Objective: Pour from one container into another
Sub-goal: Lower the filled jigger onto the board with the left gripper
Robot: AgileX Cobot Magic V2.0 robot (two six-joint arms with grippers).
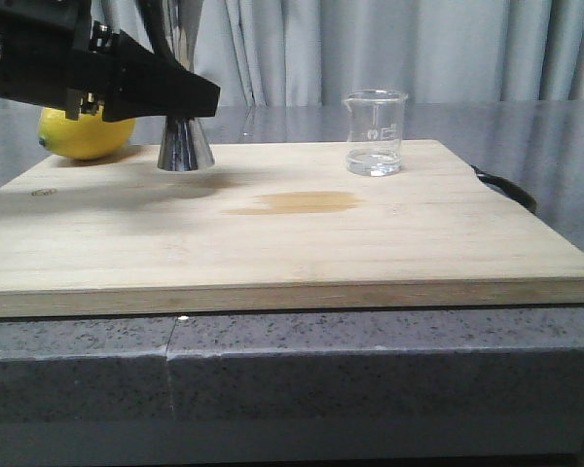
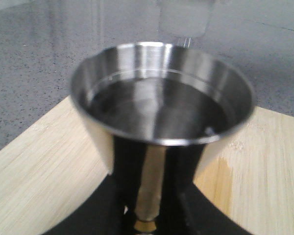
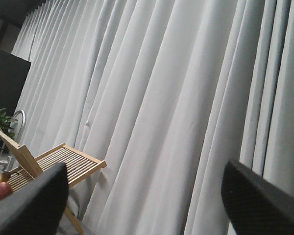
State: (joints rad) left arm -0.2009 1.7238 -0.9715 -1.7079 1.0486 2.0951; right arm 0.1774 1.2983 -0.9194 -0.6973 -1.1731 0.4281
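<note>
1. The left gripper [image 1: 180, 97] reaches in low over the wooden cutting board [image 1: 273, 243], and the steel jigger [image 1: 185, 144] is held upright above the board between its fingertips. Just behind the gripper, partly hidden by it, a yellow lemon [image 1: 83, 134] rests at the board's back corner.
2. The glass beaker [image 1: 375, 132] stands upright on the board well apart from the left gripper, off to its right side in the front view, with nothing between the two but bare wood and a darker, damp-looking patch [image 1: 307, 202]. A little clear liquid sits in the beaker's bottom.
3. Beyond the board's right edge, past the beaker, a dark curved handle [image 1: 506, 187] lies on the grey speckled counter [image 1: 370, 370].
4. The beaker carries faint white printed marks, too small to read. No brand or lettering shows on the jigger.
5. In the left wrist view the black fingers [image 2: 186, 196] sit close on either side of the jigger's brass-coloured waist [image 2: 148, 196], so the grip is narrow around it. The upper cup [image 2: 161, 93] fills the view and holds a dark liquid surface.
6. The right gripper [image 3: 142, 200] is raised and points at grey curtains [image 3: 186, 98], its black fingers wide apart with nothing between them. A wooden slatted rack [image 3: 63, 164] shows beside one finger.
</note>
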